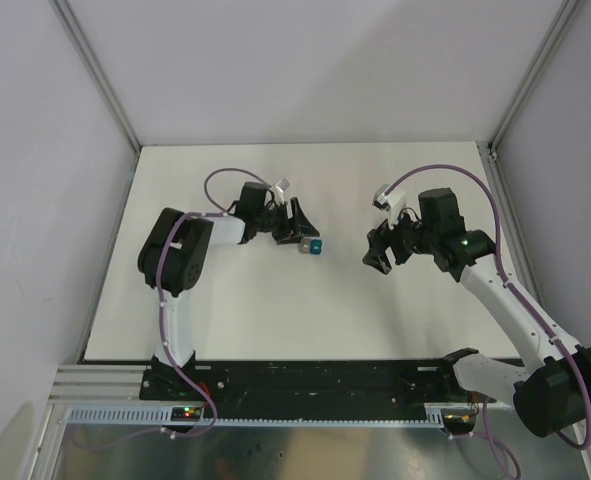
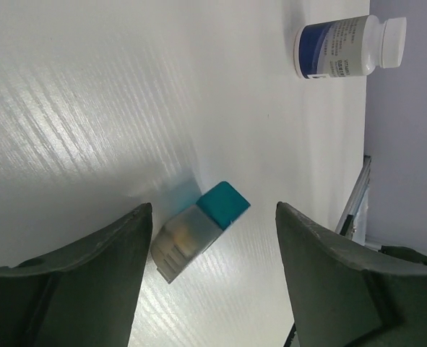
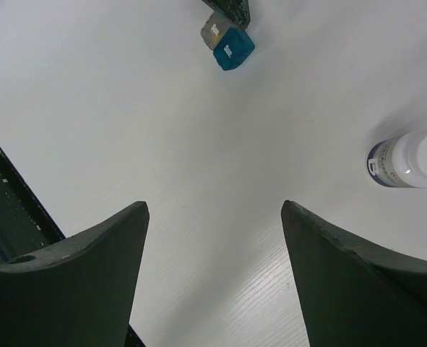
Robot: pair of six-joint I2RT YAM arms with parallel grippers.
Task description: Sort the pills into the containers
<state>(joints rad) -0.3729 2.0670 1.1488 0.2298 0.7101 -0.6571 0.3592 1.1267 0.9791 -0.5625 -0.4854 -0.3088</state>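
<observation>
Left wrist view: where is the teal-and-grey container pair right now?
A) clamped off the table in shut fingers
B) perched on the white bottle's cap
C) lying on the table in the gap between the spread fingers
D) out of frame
C: the teal-and-grey container pair lies on the white table, its shadow right beside it, in the gap of the left gripper, whose fingers stand wide apart.

Pointing toward each other, the left end effector (image 1: 297,228) and right end effector (image 1: 383,252) have jaws apart.
</observation>
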